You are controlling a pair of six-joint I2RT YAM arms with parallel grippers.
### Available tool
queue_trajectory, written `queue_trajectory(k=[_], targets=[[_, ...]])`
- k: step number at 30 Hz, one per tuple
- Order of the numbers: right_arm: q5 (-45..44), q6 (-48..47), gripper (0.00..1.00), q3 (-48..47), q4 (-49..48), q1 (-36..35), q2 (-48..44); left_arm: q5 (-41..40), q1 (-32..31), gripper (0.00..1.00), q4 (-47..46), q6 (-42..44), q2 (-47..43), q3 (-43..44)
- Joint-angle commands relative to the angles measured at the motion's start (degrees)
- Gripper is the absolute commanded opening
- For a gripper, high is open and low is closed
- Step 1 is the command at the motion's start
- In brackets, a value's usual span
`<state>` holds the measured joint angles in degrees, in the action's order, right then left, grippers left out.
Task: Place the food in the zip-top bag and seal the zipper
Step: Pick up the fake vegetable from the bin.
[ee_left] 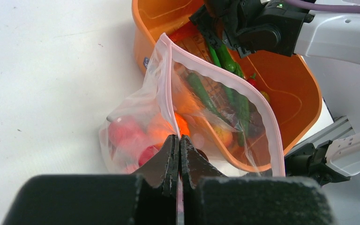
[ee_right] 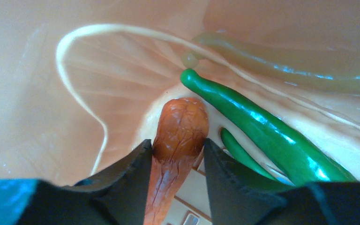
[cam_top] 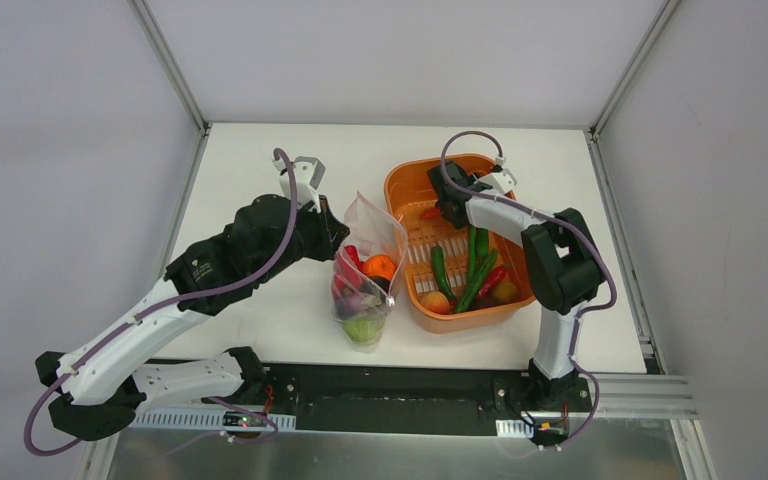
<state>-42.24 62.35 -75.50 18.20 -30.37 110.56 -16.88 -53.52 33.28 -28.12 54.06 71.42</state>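
Left gripper [ee_left: 179, 154]: jaws together, clamped on the near lip of the zip-top bag [ee_left: 136, 117]. The pink zipper [ee_left: 218, 77] runs straight into the pinch. The bag sits just ahead of the fingertips with its mouth held up and gaping, unsealed. Food is already in the bag below the fingertips: red pieces [ee_left: 122, 133], 1 orange piece [cam_top: 380, 266], 1 light green piece [cam_top: 363, 325] at the bottom and something dark. I cannot tell the exact count.

The orange tub [ee_left: 304, 93] is just beyond the bag, ahead and right of the left gripper. I cannot tell if the bag's far lip touches its rim.

Right gripper [ee_right: 178, 145]: down inside the tub at its far end, jaws part-way in, pressed on both sides of 1 wrinkled red pepper [ee_right: 180, 124]. A long green pepper [ee_right: 262, 136] lies just right of the fingers, with a 2nd, smaller green one under it. More food lies back toward the right arm's base: green peppers, a red one and a red-yellow fruit [cam_top: 434, 300].

Step, as I judge it: loading is mid-way, picking the next piece. The next move needs the pepper lifted clear of the tub wall, carried left over the held-open mouth and released inside. The mouth looks narrow, so aim matters. Several pieces are left, so sealing is not close.
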Motion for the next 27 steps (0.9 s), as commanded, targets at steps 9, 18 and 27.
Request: queue_trajectory(k=[9,18,27], targets=[[2.4,0.1,0.50,4.0,-3.0,-1.9,2.9,0.9,0.6,0.00,-2.0,-1.3,0.3,0.8],[0.0,-5.7,0.22,3.1,-3.0,-2.0,0.0,0.4,0.5,0.00,-1.6,-1.6,0.3,1.1],[4.8,-27.1,0.15,5.9,-15.6,-2.0,-10.4,1.2,0.5,0.00,-1.5,-1.9,1.7,1.9]])
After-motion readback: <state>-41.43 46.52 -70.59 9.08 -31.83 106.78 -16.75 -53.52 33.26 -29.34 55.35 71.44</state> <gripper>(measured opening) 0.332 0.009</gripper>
